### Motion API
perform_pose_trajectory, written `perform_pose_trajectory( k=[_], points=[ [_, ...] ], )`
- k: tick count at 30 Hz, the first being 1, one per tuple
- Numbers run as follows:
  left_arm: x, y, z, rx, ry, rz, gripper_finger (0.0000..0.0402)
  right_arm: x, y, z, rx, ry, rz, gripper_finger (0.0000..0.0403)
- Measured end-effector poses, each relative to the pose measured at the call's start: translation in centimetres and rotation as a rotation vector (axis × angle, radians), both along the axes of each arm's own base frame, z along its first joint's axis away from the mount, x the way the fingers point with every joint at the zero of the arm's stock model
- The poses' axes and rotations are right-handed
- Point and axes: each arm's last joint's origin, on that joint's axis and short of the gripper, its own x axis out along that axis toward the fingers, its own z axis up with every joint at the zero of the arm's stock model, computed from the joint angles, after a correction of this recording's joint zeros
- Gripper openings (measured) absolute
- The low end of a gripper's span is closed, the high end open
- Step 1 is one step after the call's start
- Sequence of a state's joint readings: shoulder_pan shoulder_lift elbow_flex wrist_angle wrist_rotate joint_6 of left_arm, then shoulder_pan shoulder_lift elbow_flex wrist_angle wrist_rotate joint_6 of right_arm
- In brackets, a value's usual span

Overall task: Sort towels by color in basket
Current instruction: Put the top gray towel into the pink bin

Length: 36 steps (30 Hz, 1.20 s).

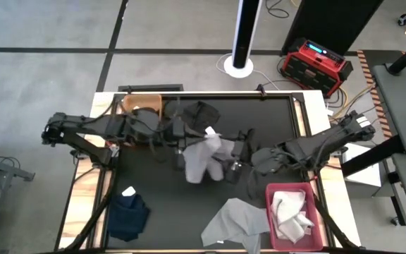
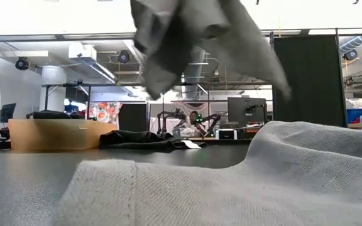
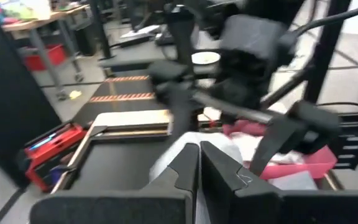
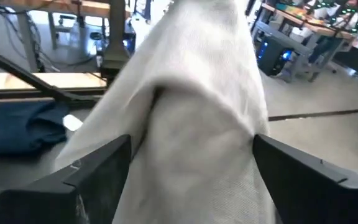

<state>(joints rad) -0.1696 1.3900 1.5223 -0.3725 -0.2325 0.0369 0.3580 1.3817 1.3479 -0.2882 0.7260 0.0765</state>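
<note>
Black tabletop, mid-table: a grey towel [image 1: 204, 156] hangs limp from the left gripper [image 3: 199, 163], pinched shut on its top. The right gripper [image 4: 191, 162] stands wide open around the drooping cloth, gripping nothing. Soft and light; an upper corner looks the best hold.

This is a robotics lab or workshop. Behind the table [image 2: 30, 172], mid-frame in the low view, other robot arms [image 2: 190, 119] stand on benches beside monitors [image 2: 246, 108], under bare ceiling ducts [image 2: 96, 53]. From above, a red equipment case [image 1: 316, 62], cables [image 1: 361, 92] and concrete floor fill the upper right.
</note>
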Motion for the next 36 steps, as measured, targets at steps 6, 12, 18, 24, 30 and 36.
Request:
perform_pose_trajectory(
  k=[6, 12, 18, 24, 30, 36],
  points=[
    [1.7, -0.5, -0.7, 0.001, -0.022, -0.071, 0.0, 1.1, -0.3, -0.8, -0.004, 0.006, -0.019, 0.0277],
    [2.2, -0.6, -0.9, 0.007, -0.033, -0.072, 0.0004, 0.9, -0.2, -0.5, 0.001, -0.004, 0.009, 0.0065],
    [1.6, -0.5, -0.6, 0.022, -0.032, -0.075, 0.0067, 0.2, -0.2, 0.2, 0.011, -0.008, 0.044, 0.0011],
    [0.1, 0.0, -0.2, 0.095, 0.026, -0.017, 0.0161, -2.5, 0.3, 2.2, 0.045, 0.015, 0.088, 0.0009],
    [-1.2, 0.3, 0.1, 0.108, 0.057, -0.002, 0.0217, -6.5, 1.1, 5.2, 0.247, 0.1, 0.229, 0.0009],
    [-1.6, 0.3, 0.2, 0.097, 0.067, 0.004, 0.0225, -9.6, 2.9, 6.9, 0.519, 0.195, 0.438, 0.0009]
  ],
)
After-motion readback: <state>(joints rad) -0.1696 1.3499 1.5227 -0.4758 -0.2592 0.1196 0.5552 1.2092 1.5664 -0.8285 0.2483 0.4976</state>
